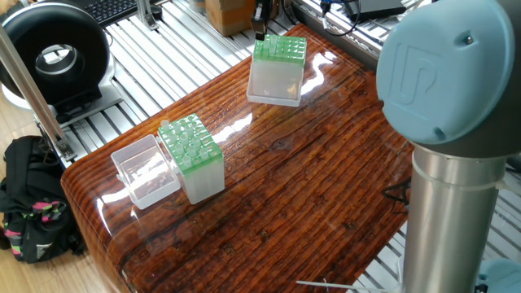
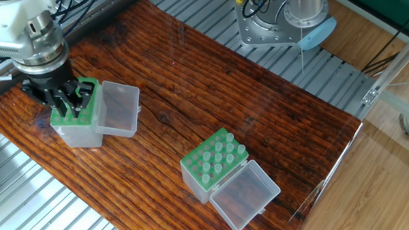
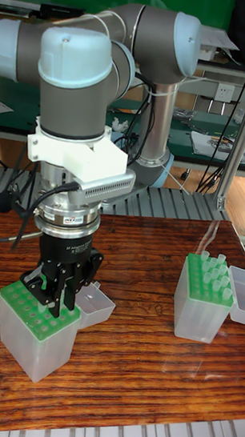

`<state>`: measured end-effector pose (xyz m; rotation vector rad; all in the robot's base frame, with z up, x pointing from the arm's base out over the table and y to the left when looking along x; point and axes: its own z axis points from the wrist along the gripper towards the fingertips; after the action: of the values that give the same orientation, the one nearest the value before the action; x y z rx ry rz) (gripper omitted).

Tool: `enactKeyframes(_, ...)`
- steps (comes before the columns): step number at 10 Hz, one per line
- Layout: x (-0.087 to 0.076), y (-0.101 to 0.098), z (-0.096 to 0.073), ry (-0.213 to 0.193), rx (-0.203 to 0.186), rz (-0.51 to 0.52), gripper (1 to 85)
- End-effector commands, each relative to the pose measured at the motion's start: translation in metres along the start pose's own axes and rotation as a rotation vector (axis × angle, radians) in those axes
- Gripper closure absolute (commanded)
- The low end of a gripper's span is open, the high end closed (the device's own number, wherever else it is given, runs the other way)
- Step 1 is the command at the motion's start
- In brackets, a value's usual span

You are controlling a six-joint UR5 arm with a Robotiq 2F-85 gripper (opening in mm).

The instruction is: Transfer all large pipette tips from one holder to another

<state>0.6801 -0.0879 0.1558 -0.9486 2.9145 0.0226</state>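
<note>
Gripper (image 3: 64, 304) sits right over the left holder (image 3: 30, 330), fingers narrow; any grasp, I cannot tell. Large pipette tips (image 3: 212, 271) fill the other holder (image 3: 201, 301), well apart.

The glossy wooden counter (image 2: 212, 81) carries two clear tip boxes with green grids, one (image 2: 73, 121) at the edge, the other (image 2: 213, 163) well apart, both with lids open.

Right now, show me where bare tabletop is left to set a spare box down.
Bare wood lies between the two holders: the one under the pincer and the tip-filled holder. The table is bare toward the arm's base too. Crowded only around each holder's open lid.
</note>
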Motion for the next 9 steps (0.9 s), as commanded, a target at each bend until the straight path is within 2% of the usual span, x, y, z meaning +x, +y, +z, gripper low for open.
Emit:
enactKeyframes(1,-0.005,0.005,-0.015,-0.001,-0.009,0.001,56.0)
enactKeyframes(3,-0.008,0.002,-0.018,0.004,-0.002,0.000,56.0)
enactKeyframes(4,-0.008,-0.003,-0.010,0.000,0.010,-0.003,56.3)
enactKeyframes(6,-0.006,-0.004,0.002,-0.017,0.005,-0.008,56.7)
enactKeyframes(9,-0.004,-0.006,0.006,-0.014,0.011,-0.015,56.7)
